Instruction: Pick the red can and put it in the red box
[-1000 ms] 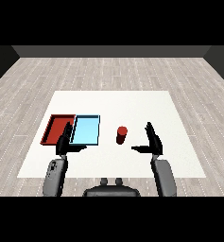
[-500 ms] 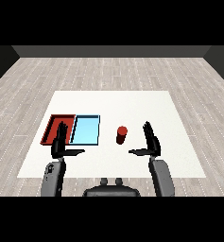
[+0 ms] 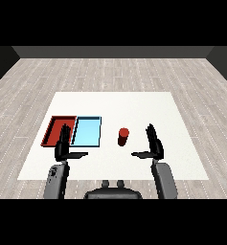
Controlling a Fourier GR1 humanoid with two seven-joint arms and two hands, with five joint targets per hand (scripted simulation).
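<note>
Table [image 3: 134, 103] first, white and wide, with the red tray [image 3: 55, 129] and light blue tray [image 3: 86, 132] touching side by side at its left. Right hand [image 3: 154, 146] spread wide, holding nothing, just right of the upright red can [image 3: 123, 136]. Left hand [image 3: 64, 146] equally open, before the red tray's near edge.

We have two grey forearms, rounded and tube-like, each ending in a black hand. Nearer the red tray [image 3: 54, 130] is our left hand [image 3: 62, 149]: black throughout, with slim fingers and a separate thumb, on a forearm [image 3: 55, 182] whose grey shell carries a small darker marking on its outer face. Farther from that tray, our right hand [image 3: 154, 146] is the same black, on a plain, smooth grey forearm [image 3: 164, 181] with a slightly paler upper surface.
</note>
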